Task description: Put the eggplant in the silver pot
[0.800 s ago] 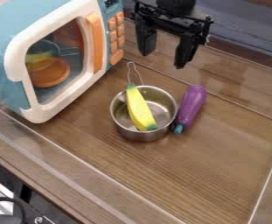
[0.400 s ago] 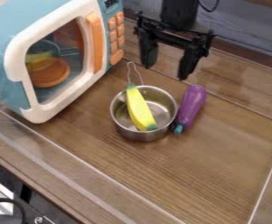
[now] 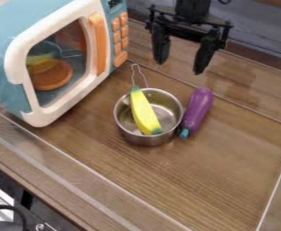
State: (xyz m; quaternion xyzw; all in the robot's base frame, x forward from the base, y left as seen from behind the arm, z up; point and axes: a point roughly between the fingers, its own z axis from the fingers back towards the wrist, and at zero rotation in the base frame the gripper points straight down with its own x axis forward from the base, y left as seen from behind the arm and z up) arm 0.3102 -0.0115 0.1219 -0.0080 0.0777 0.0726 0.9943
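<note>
The toy microwave [image 3: 60, 54] stands at the table's [image 3: 215, 185] left edge. The pot [image 3: 126, 135] sits beside it, its wall supporting the slanted banana [image 3: 144, 112]. The eggplant [image 3: 197, 112] lies on the table just right of the pot, apparently within easy transfer reach. Toward the table's far edge, the gripper [image 3: 182, 56] hangs with jaws wide apart, holding nothing, presumably for clearance around the eggplant.
</note>
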